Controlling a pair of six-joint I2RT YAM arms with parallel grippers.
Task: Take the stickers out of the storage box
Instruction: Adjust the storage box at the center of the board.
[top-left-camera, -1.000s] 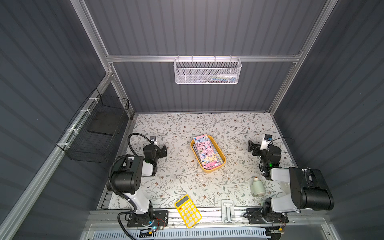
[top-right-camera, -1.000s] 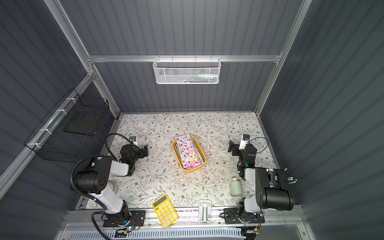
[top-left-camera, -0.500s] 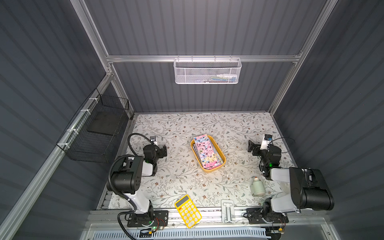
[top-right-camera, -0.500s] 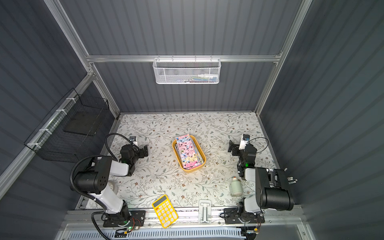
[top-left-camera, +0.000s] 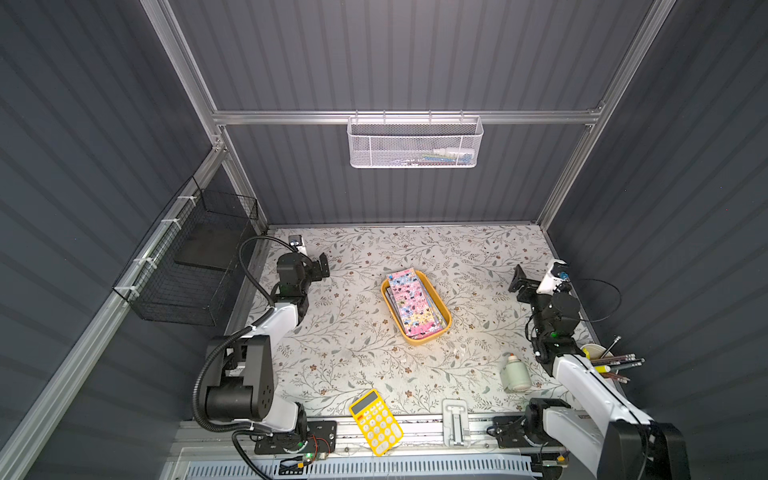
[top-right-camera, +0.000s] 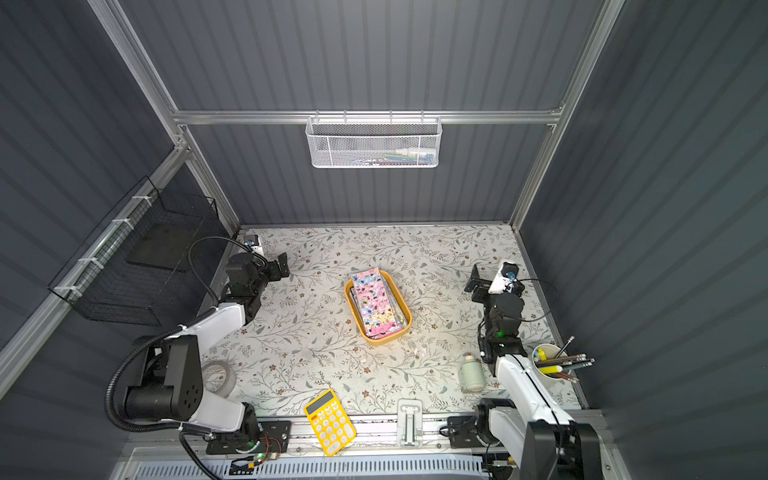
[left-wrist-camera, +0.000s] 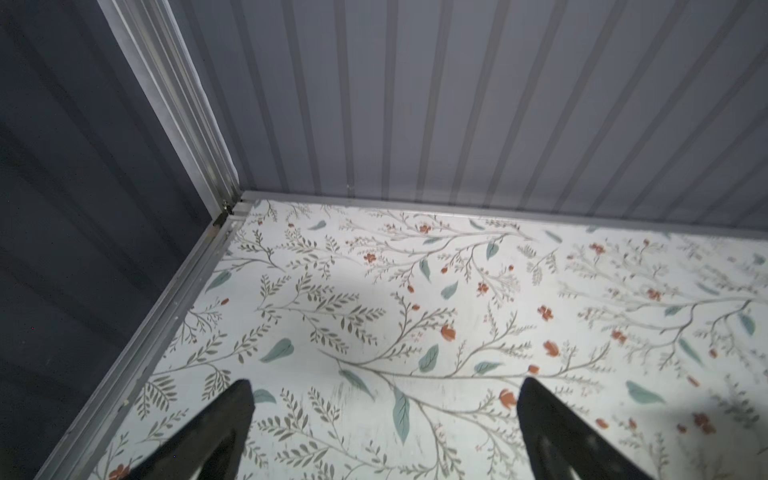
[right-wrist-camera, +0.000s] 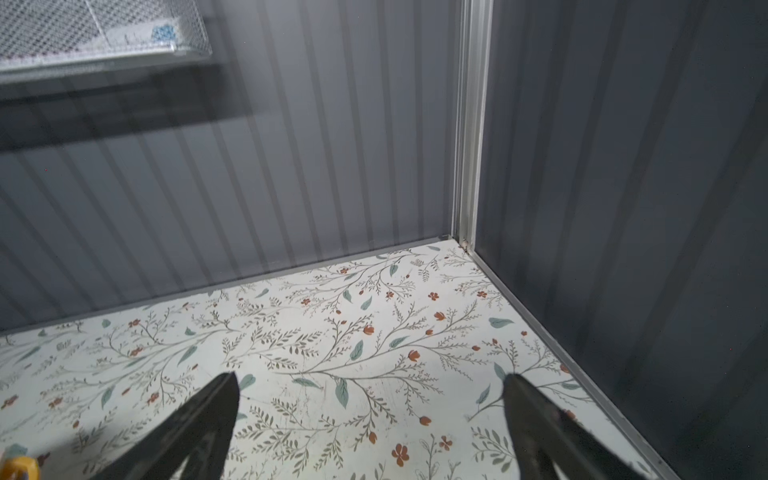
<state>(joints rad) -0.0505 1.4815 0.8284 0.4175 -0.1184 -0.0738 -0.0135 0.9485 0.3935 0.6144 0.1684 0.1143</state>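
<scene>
Stickers (top-left-camera: 411, 303) lay stacked inside storage box (top-left-camera: 419, 339); left gripper (left-wrist-camera: 386, 381) and right gripper (right-wrist-camera: 370, 376) stood released, both well apart from it.

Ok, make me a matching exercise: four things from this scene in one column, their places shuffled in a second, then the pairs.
Things:
1. stickers
2. yellow calculator
3. white mesh basket
4. black wire basket

Places:
A. hung high at the back
B. at the front edge of the table
C. in the storage box
D. hung at the side

Pairs: 1-C, 2-B, 3-A, 4-D
</scene>
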